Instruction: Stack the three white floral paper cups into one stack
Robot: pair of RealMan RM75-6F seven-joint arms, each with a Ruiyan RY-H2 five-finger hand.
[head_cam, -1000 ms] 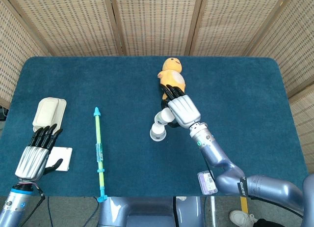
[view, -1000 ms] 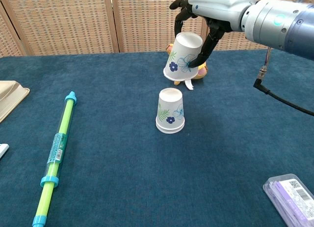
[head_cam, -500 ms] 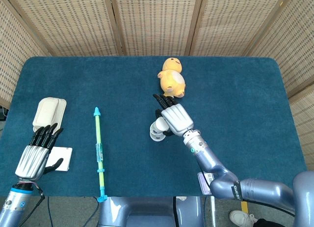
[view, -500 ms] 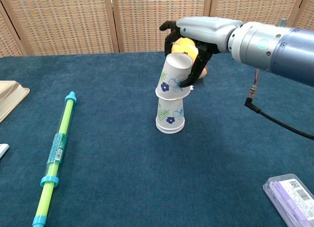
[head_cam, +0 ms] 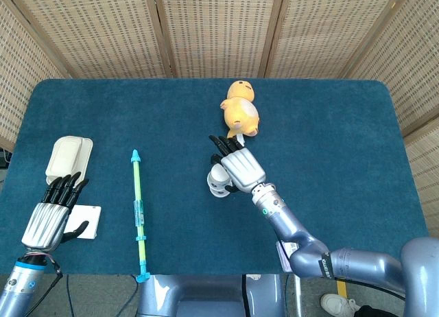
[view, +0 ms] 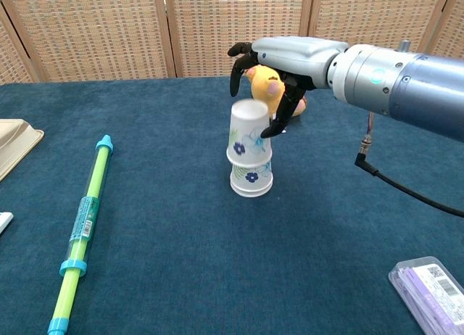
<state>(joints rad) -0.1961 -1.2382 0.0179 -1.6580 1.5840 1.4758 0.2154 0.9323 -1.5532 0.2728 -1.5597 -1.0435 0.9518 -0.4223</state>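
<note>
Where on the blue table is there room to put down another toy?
The widest bare cloth lies right of the yellow plush duck and the right hand. More lies between the green tube and the cup stack. It is crowded at the left edge, by the cream case, white card and left hand.

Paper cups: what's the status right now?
Right robot hand grips top cup, partly seated on lower cups. Left robot hand idle, open. Nothing blocking.

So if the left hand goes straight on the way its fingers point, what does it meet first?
Probably the beige tray. The left hand rests at the table's near left, its fingers pointing away from the robot, and the tray lies just ahead. The white card sits beside the hand, off that line.
</note>
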